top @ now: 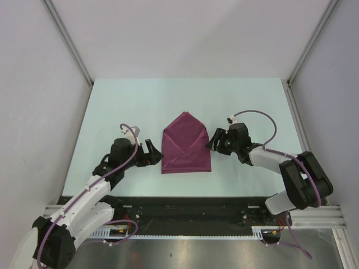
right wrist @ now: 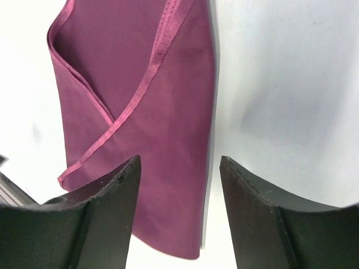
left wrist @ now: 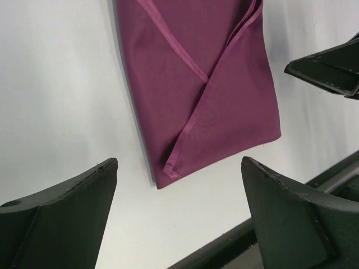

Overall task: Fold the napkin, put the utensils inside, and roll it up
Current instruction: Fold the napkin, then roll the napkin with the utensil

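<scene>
Plain magenta-purple, faintly shiny, on the napkin (top: 186, 147), with a lighter pink hem drawn as thin diagonal stripes meeting in a V, no print. Pale mint-white, unpatterned, on the desk (top: 129, 106); matte black on the left end effector (top: 152, 154) and the right end effector (top: 212, 142). White shells with black joints on both arms (top: 90, 199), purple on their cables (top: 263, 115), pale grey on the walls (top: 33, 112) around the desk.

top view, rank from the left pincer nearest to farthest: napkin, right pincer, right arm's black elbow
From the left pincer:
1. napkin, just right of it, mid-table
2. right pincer, across the napkin
3. right arm's black elbow, far right
</scene>
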Motion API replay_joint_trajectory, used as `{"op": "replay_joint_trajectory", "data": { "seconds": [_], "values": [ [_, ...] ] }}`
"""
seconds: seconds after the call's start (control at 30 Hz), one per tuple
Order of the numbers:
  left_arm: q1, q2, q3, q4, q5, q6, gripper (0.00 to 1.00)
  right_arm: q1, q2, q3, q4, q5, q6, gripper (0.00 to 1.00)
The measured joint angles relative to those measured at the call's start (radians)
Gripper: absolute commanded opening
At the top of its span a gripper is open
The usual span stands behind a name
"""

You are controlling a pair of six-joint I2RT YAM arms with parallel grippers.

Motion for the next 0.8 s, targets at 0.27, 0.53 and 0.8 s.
{"op": "replay_joint_trajectory", "data": {
  "seconds": [0.27,0.53,0.8],
  "values": [
    [-0.001,0.092,-0.162,0.185,0.080,-0.132,0.78,0.006,-0.058,0.002,-0.054,-0.008,-0.015,0.64],
    [-0.001,0.230,-0.184,0.341,0.129,-0.203,0.73,0.039,-0.124,-0.010,-0.057,-0.023,-0.034,0.64],
    [-0.001,0.290,-0.189,0.378,0.150,-0.229,0.68,0.043,-0.148,-0.025,-0.058,-0.037,-0.042,0.64]
  ]
}}
